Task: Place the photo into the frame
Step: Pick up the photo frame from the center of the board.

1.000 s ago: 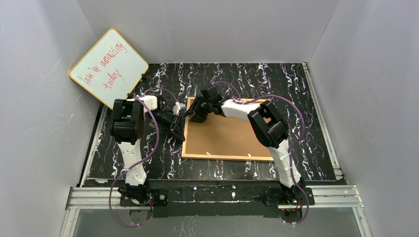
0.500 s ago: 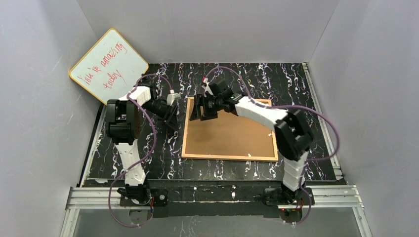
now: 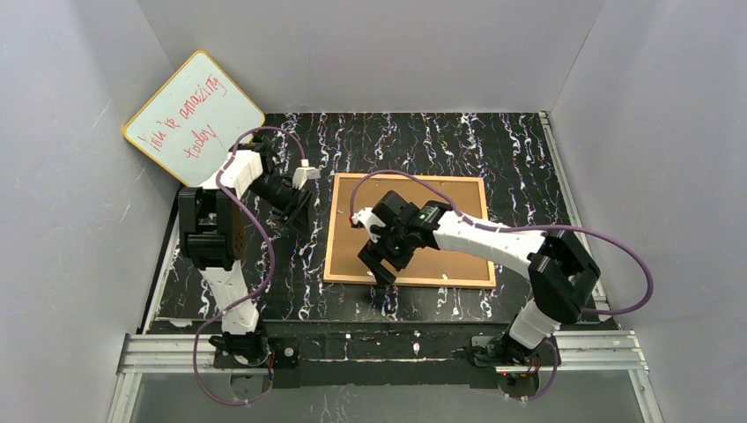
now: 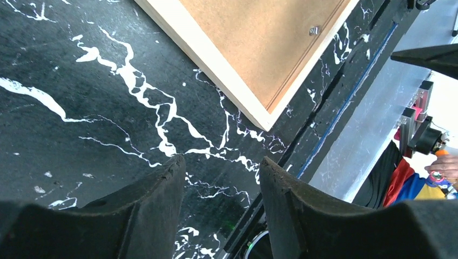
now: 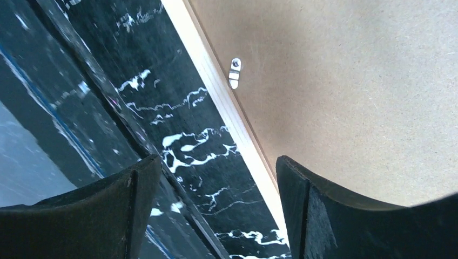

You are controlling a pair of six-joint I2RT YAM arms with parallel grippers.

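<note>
- At the near edge of the frame (image 3: 440, 282), the right gripper (image 3: 379, 260) hangs with its jaws wide and nothing between them.
- The frame lies back-up on the marbled table (image 3: 528, 150), and the brown backing board (image 3: 458, 198) hides whatever is beneath.
- Left of the frame, the left gripper (image 3: 299, 207) hovers over the table, its jaws partly apart and empty.
- Farthest off, the red scrawl on the whiteboard (image 3: 194, 119) ends in "today"; the rest is hard to read.
</note>
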